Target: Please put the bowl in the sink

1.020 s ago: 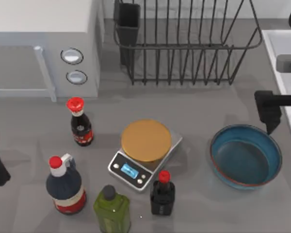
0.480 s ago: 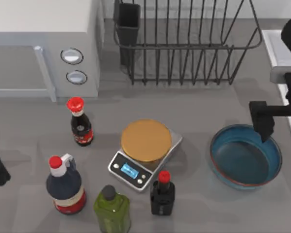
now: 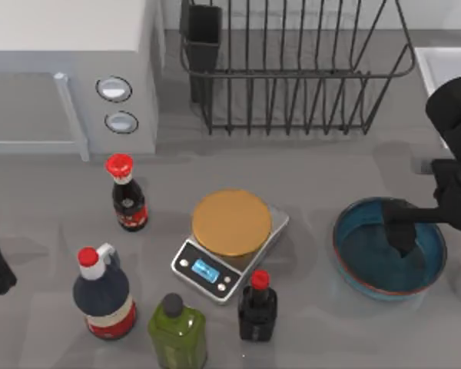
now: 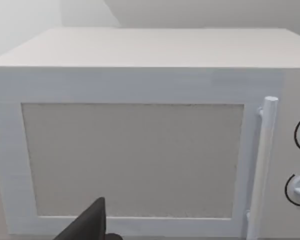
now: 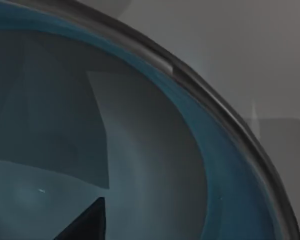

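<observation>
Right gripper [image 3: 400, 231] inside bowl [image 3: 361, 269] | bowl upright, round

blue bowl [image 3: 369, 261] upright on table's right, white sink [image 3: 439, 65] beyond

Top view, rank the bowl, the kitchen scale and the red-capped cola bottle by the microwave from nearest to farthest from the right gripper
1. Bowl, at the table's right: the right gripper hangs over its inside.
2. Kitchen scale, mid-table, left of the bowl.
3. Cola bottle, farther left, below the microwave.
</observation>
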### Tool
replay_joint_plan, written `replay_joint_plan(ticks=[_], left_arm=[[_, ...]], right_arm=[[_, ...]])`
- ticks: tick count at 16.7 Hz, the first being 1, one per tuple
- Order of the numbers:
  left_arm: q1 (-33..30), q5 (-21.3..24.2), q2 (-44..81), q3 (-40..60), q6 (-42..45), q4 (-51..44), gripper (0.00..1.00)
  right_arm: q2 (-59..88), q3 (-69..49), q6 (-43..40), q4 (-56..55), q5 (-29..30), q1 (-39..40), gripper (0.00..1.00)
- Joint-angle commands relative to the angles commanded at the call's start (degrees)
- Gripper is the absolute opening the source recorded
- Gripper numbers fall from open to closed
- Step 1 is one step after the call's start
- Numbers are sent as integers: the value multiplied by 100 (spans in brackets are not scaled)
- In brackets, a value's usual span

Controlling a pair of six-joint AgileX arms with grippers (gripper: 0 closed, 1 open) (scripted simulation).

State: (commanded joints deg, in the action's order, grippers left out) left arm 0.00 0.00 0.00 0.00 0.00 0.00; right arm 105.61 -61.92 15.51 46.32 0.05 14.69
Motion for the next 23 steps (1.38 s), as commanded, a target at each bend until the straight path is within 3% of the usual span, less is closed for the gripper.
replay_joint_plan(ticks=[3,16,23], left_arm=[[0,0,0,0,0,0,100],[0,0,0,0,0,0,100],[0,0,0,0,0,0,100]], right_arm=[[0,0,0,0,0,0,100],[0,0,0,0,0,0,2],[0,0,0,0,0,0,0]])
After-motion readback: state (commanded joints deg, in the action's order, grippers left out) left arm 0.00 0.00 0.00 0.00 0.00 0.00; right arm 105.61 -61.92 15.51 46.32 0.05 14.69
